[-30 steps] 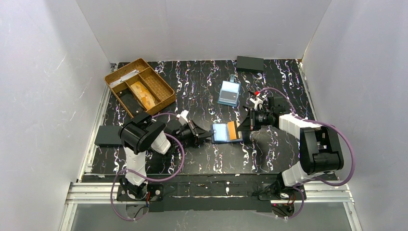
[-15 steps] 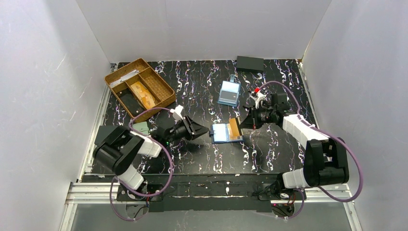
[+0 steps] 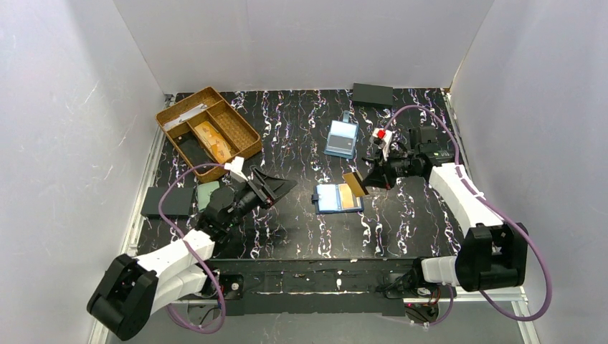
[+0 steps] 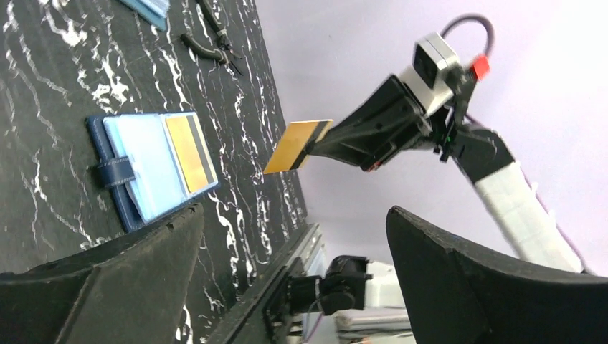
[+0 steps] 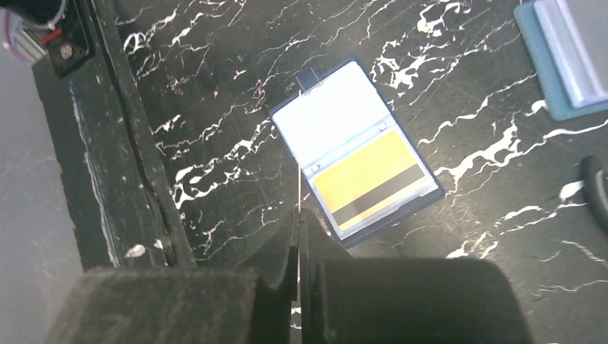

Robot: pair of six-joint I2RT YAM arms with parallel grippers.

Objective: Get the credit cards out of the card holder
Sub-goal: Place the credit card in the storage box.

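Note:
The navy card holder (image 3: 331, 199) lies open on the table, light blue slots up, with a yellow credit card (image 3: 349, 199) in its right slot. My right gripper (image 3: 368, 179) is shut on an orange credit card (image 3: 353, 183), held tilted in the air just above the holder's right edge. The right wrist view shows that card edge-on as a thin line (image 5: 298, 179) between the closed jaws, with the holder (image 5: 326, 118) below. My left gripper (image 3: 283, 188) stands open and empty, a little left of the holder. Its view shows the holder (image 4: 136, 172) and the held card (image 4: 296, 146).
A brown divided tray (image 3: 174, 115) sits at the back left. A light blue clear case (image 3: 341, 138) and a black box (image 3: 372, 94) lie behind the holder. A flat black rectangle (image 3: 159, 202) and a sage-green pouch (image 3: 209, 193) lie at the left.
My left gripper let go of the holder, opened wide and drew back to the left. My right gripper pulled the orange card out of the holder and lifted it up and right.

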